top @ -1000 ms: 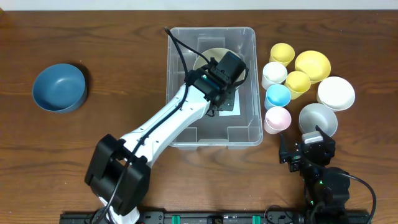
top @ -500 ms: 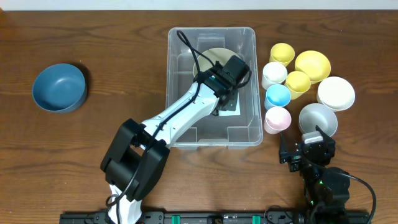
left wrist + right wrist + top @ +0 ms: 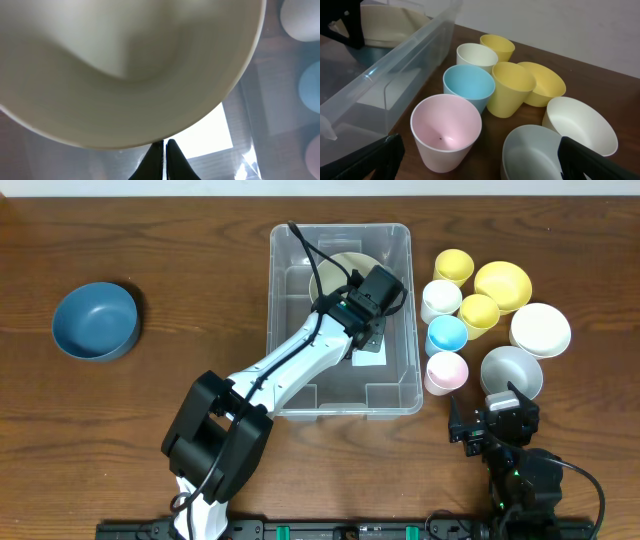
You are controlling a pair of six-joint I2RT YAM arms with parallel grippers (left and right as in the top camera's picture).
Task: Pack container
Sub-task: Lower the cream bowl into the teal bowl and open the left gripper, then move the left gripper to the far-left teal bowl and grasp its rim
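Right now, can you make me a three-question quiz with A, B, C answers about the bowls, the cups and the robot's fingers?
1. Where is the dark blue bowl?
A. inside the container
B. on the table, far to the left
C. stacked on a cup

2. How many yellow dishes are there?
A. one
B. three
C. five

3. How are the right fingers?
A. spread wide open
B. pressed shut
C. squeezing a cup

Answers:
1 B: it sits alone, well left of the container.
2 B: two yellow cups and one yellow bowl.
3 A: they stand far apart at the edges of the wrist view, gripping nothing.
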